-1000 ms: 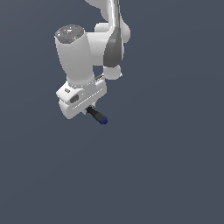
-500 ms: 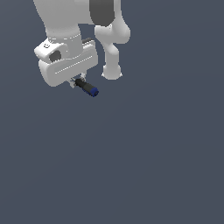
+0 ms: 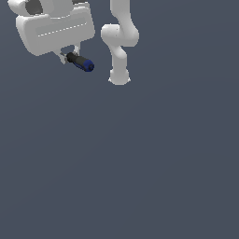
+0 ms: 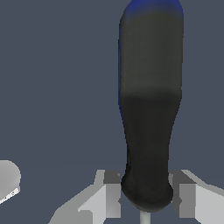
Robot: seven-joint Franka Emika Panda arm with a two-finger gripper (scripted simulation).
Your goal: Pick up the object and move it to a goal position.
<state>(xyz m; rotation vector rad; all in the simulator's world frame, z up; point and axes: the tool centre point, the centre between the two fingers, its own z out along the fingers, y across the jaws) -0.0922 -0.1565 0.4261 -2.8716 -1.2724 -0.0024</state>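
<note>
My gripper (image 3: 69,56) is near the top left of the exterior view, high above the floor, and it is shut on the screwdriver (image 3: 80,62). The screwdriver's black handle and blue cap stick out from under the white hand toward the exterior view's right. In the wrist view the screwdriver (image 4: 151,109) fills the frame, its handle base clamped between my two fingers (image 4: 109,192), with a bit of grey shaft showing below the handle.
The arm's white links and base (image 3: 119,42) stand at the top middle of the exterior view. The flat dark grey floor (image 3: 140,163) spreads below. A pale rounded shape (image 4: 8,179) shows at the wrist view's edge.
My gripper has risen with the screwdriver in it, moving up and toward the exterior view's left; the hand now looks larger in that view.
</note>
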